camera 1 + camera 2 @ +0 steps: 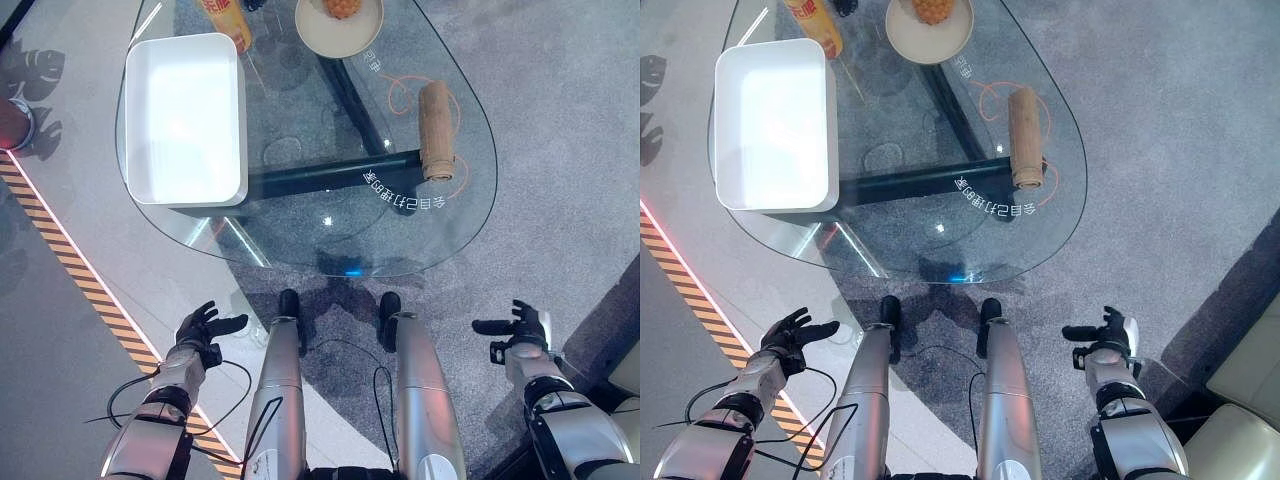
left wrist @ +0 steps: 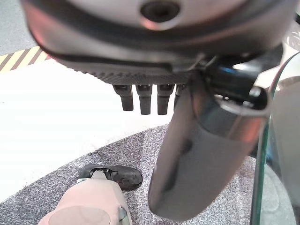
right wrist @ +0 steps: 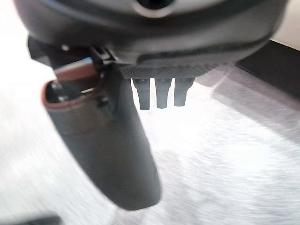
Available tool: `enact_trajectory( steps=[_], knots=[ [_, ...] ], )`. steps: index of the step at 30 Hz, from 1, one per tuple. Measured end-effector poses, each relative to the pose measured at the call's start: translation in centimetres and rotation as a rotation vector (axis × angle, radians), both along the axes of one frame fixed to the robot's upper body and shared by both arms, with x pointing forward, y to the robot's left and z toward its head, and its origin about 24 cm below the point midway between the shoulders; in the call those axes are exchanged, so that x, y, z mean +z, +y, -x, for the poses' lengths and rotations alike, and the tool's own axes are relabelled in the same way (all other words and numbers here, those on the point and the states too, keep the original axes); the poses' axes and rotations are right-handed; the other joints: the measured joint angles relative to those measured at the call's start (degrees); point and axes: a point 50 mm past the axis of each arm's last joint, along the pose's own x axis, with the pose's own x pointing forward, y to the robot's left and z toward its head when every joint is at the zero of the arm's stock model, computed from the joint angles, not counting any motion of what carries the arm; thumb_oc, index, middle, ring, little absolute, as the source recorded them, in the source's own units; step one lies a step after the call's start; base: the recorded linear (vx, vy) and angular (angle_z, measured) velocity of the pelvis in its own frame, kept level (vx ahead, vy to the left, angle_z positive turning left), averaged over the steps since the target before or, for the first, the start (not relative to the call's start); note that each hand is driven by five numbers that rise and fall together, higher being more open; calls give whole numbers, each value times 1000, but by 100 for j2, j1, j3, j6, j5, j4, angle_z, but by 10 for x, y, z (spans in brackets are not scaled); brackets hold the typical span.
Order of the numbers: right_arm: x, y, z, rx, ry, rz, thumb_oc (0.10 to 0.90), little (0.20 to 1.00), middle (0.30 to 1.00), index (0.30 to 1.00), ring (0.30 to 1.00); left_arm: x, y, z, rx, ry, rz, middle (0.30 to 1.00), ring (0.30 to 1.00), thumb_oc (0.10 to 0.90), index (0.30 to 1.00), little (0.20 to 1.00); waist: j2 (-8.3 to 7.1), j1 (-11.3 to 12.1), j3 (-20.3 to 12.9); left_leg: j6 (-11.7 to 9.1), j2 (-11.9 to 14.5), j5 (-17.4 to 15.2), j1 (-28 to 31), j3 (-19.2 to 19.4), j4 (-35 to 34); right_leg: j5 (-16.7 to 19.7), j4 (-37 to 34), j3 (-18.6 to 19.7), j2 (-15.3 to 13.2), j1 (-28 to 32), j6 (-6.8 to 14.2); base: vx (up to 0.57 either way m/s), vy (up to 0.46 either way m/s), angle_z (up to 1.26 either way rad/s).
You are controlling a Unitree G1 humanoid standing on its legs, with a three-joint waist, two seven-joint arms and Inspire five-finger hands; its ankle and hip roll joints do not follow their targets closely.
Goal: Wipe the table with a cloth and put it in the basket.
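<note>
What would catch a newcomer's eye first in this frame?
The white basket stands out most, sitting on the left part of the glass table. Next comes the rolled tan cloth lying near the table's right edge, with a plate at the far side and a bottle beside it. The left hand and right hand hang open and empty, short of the table's near edge.
</note>
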Motion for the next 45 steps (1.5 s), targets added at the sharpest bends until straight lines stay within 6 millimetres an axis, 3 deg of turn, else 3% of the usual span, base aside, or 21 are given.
enact_trajectory(
  steps=[5, 12, 19, 28, 35, 45],
  knots=[
    [39, -3, -21, -78, -260, -40, 800, 900, 900, 900, 900, -4, 1, 6, 16, 8, 15, 900, 900, 800, 900, 900, 2, -19, 1, -14, -2, -9, 1, -3, -10, 6, -9, -1, 4, -6, -8, 0, 0, 0],
    [120, 24, -56, -73, -636, -11, 800, 900, 900, 900, 900, -6, 1, 9, 27, 2, 33, 900, 900, 800, 900, 900, 15, -1, 12, 6, -4, 7, 1, -1, -127, 56, -117, 14, 25, -29, -18, -19, 26, 0],
    [170, 60, -70, 62, -801, 83, 800, 900, 900, 900, 900, -3, 0, 6, 34, -38, 37, 900, 900, 800, 900, 900, 47, 9, 29, -51, -7, 85, 15, 10, -327, 118, -315, 14, 25, -25, 0, -38, 32, 0],
    [182, 93, -74, 215, -798, 181, 800, 900, 900, 900, 900, -2, 0, 5, 35, -49, 35, 900, 900, 800, 900, 900, 53, 139, 31, -72, -18, 252, 221, 35, -745, 154, -510, 0, -4, 82, -20, -15, 10, 1],
    [178, 110, -80, 294, -707, 242, 800, 900, 900, 900, 900, -3, -3, 5, 30, -50, 43, 900, 900, 800, 900, 900, 54, 146, 31, -86, -26, 384, 389, 79, -1028, 183, -616, 4, -34, 163, -31, 0, 0, 0],
    [184, 120, -90, 325, -623, 280, 800, 900, 900, 900, 900, -3, -5, 4, 25, -51, 48, 900, 900, 800, 900, 900, 66, 236, 31, -94, -41, 443, 465, 83, -1122, 187, -616, 0, -60, 196, -36, 0, 0, 0]
  ],
)
